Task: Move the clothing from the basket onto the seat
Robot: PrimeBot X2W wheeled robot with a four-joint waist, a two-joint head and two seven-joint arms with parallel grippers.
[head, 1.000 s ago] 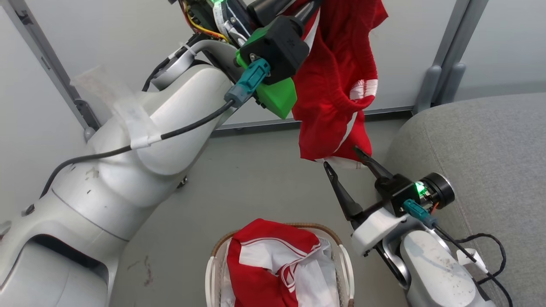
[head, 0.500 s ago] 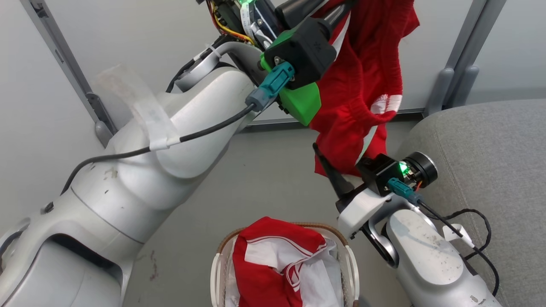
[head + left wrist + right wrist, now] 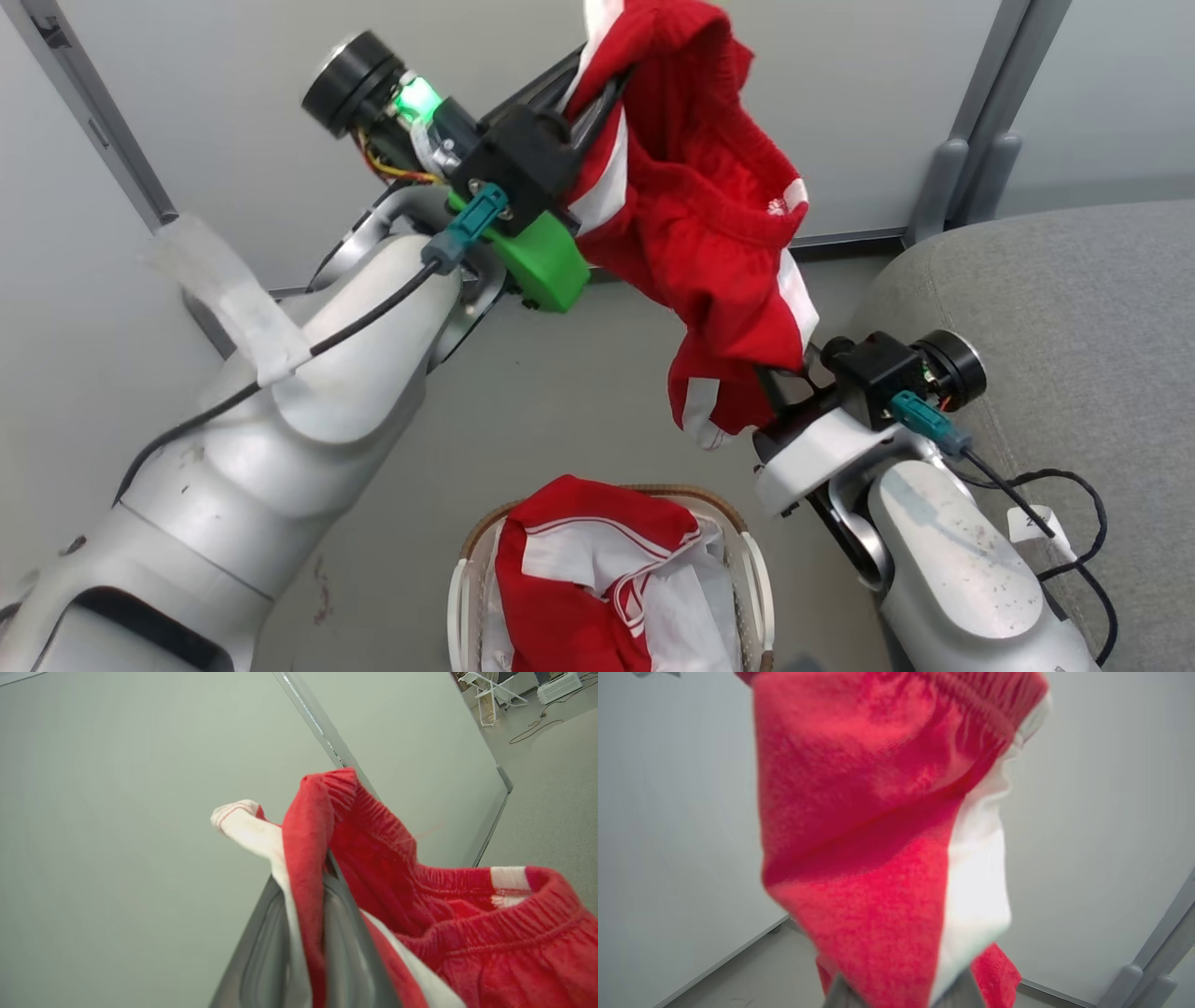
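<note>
Head view: gives the layout; both arms, the basket (image 3: 464,560) low in the middle, the seat (image 3: 1074,308) at the right, and the shorts (image 3: 709,233) strung between the two grippers above the floor (image 3: 523,401)
Left wrist view: shows up close the grip that cloth covers in the head view; a fold of red cloth with a white stripe runs down between the two fingers (image 3: 345,952); the elastic waistband sags off to the right; pale wall (image 3: 117,812) behind
Right wrist view: blurred red cloth and a white panel hang right before the lens; the grip itself is too blurred to make out here
Left arm: raised high; forearm slants up toward the wall
Right arm: lower; forearm rises from the bottom right along the seat's edge, pointing up and left at the shorts' lower part
Left gripper (image 3: 602,89): starting to open on the shorts' upper edge
Right gripper (image 3: 773,387): closed on the shorts' lower part; fingers mostly behind cloth
Shorts: in the air; out of the basket, not on the seat, just left of its rounded corner
Basket: on the floor between the arms; holds the bunched jersey (image 3: 560,597) over a white lining (image 3: 695,607)
Seat: grey cushion; a black cable (image 3: 1074,523) lies on it beside the right forearm
</note>
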